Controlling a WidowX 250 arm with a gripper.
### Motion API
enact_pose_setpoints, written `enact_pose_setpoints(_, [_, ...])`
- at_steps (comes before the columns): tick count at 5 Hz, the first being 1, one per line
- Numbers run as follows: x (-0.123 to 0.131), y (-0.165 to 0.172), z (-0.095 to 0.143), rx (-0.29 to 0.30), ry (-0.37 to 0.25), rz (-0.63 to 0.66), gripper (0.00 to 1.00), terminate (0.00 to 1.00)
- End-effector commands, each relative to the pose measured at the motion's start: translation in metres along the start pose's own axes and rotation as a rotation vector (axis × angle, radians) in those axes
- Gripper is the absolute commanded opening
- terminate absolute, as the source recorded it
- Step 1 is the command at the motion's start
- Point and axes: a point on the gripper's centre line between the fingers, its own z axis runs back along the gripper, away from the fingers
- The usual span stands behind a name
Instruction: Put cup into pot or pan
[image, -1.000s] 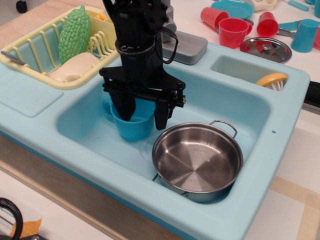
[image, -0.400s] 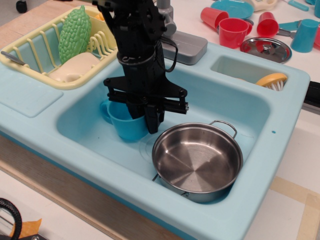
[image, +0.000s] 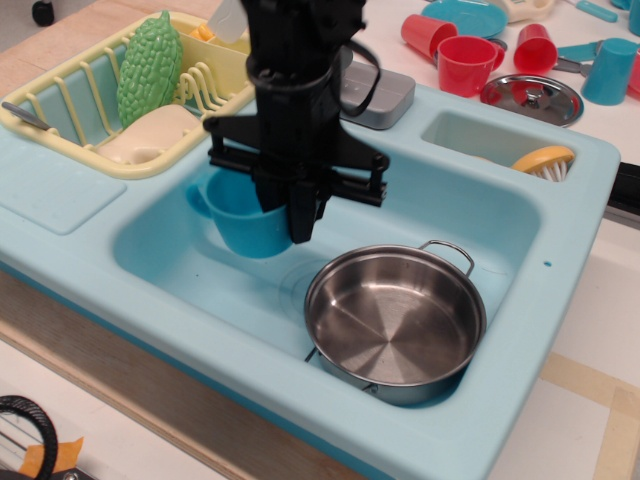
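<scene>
Hand (image: 297, 222) closed on rim of blue mug (image: 240, 214), one finger inside, one outside. Mug hangs upright, apparently clear of sink basin (image: 180, 255) floor, handle pointing left. Rim pinch keeps mouth up for carrying. Steel pan (image: 394, 318) sits empty at near right of basin, just beside mug. Judgement: carry right, then lower into pan.

We see a toy kitchen set on a tabletop — a pale blue plastic sink (image: 560, 190), a yellow plastic dish rack (image: 60, 110) at the table's far-left corner, red plastic cups (image: 465, 62) along the far edge.
</scene>
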Motion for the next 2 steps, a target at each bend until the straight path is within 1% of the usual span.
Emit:
enact_pose_setpoints(1, [0.002, -0.020, 0.030, 0.004, -0.083, -0.010, 0.00, 0.00])
enact_pose_setpoints(2, [-0.006, -0.047, 0.024, -0.058, -0.107, -0.015, 0.00, 0.00])
